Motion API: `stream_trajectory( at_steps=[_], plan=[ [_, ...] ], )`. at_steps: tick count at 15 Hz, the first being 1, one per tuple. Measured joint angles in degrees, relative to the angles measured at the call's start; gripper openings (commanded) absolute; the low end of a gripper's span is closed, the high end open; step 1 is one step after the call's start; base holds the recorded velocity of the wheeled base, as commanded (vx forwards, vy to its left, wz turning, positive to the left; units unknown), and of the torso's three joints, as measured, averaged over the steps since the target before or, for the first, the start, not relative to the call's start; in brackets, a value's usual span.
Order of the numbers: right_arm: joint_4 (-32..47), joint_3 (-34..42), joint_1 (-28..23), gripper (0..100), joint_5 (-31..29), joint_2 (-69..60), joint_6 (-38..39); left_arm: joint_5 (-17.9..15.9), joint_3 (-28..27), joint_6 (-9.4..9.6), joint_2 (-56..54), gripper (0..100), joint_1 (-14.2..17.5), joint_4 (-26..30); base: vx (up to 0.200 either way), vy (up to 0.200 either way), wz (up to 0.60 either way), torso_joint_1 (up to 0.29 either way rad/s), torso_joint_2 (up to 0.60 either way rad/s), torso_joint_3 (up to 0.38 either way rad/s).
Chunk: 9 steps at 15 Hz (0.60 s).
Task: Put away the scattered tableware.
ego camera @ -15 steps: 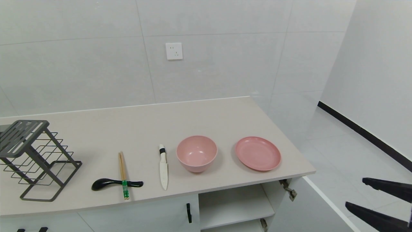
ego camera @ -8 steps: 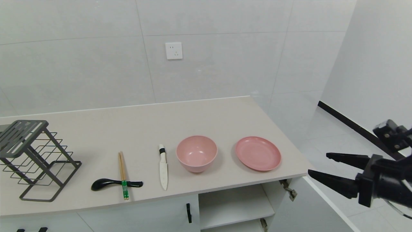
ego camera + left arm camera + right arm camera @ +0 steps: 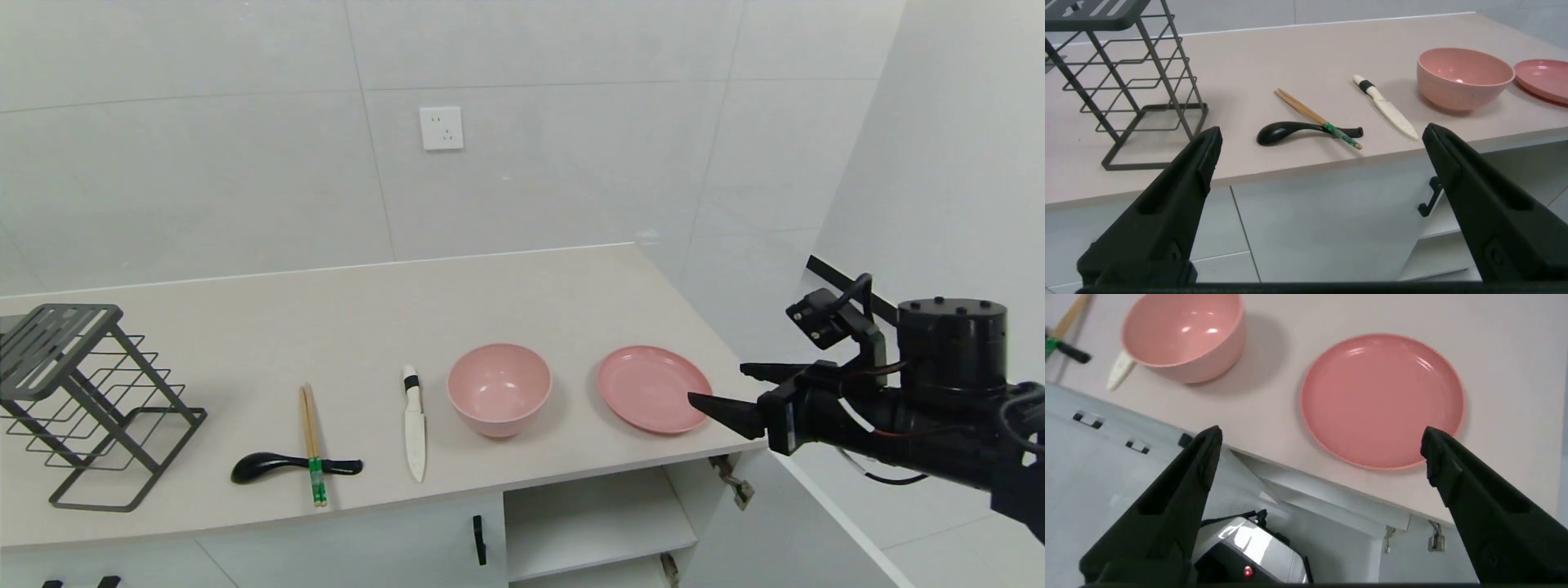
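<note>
Hovering right gripper near pink plate

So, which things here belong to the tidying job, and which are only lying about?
Belong to the job: pink plate, pink bowl, white knife, chopsticks, black spoon; probably also the wire rack and open cabinet shelf, as storage.
Only lying about: wall socket, black door handle.

Head cam: high, looks fwd/down across counter. L wrist: low at its front edge, level-ish. R wrist: close above plate, prob. steep down. All share bowl.
</note>
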Motion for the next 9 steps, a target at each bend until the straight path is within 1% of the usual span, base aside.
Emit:
stream_trajectory(
  at_steps=[4, 9],
  plan=[
    [-0.13, -3.63, -0.21, 100, -5.14, 5.27, 2.63, 0.00, 0.00, 0.00, 0.00, 100, 0.00, 0.00, 0.000, 0.000, 0.00, 0.000, 0.00, 0.000],
    [-0.52, -7.05, -3.19, 100, -6.46, 12.09, 3.16, 0.00, 0.00, -0.04, 0.00, 100, 0.00, 0.00, 0.000, 0.000, 0.00, 0.000, 0.00, 0.000]
  ],
)
